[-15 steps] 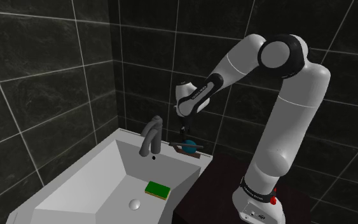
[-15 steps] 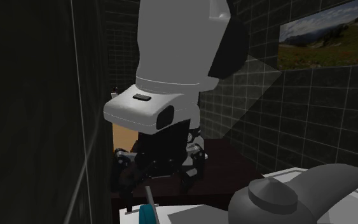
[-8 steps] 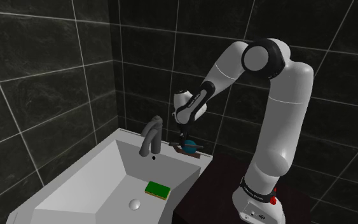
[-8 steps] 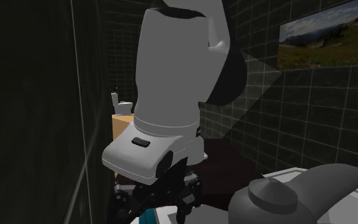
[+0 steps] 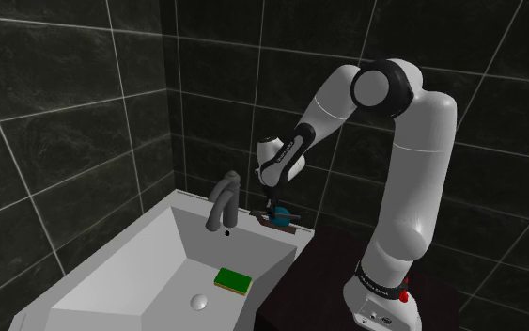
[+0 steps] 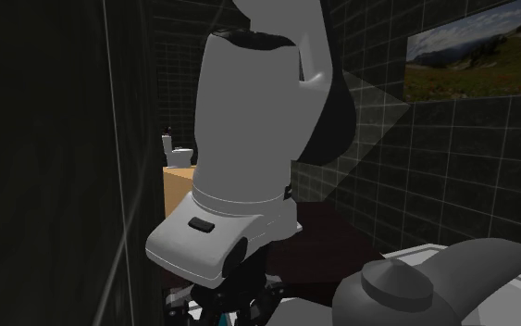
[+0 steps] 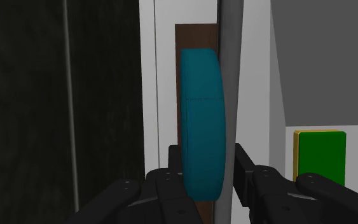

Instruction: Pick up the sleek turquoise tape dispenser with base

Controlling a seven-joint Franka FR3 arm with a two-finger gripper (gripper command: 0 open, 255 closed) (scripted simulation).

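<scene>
Up close: gripper (image 7: 209, 159) was pinching the tape dispenser (image 7: 203, 114). One finger (image 7: 176, 167) sat flush on the turquoise wheel's flank and the other flush on the grey strip (image 7: 229, 76) on the opp. side, with no gap either way. The wheel stood on edge over a brown base (image 7: 196, 38), with white rim on both sides of it. A green sponge (image 7: 319, 156) with a yellow edge lay beyond the far finger, down in the basin.

Shoulder view, stepping back: the dispenser sat at frame centre on the back corner of the white sink (image 5: 149, 273), just right of the curved grey faucet (image 5: 223, 202). It was close to the dark stand (image 5: 323, 254). The sponge lay lower centre, near the drain (image 5: 198, 302) (apart from it, not touching). The arm (image 5: 412, 188) rose from lower right, arched across the upper right and dropped to the centre.

Second ext. view, further off: a tan box (image 6: 179, 181) sat mid-left behind the arm. A landscape picture (image 6: 466, 51) hung upper right on the dark tiled wall (image 6: 489, 157).
</scene>
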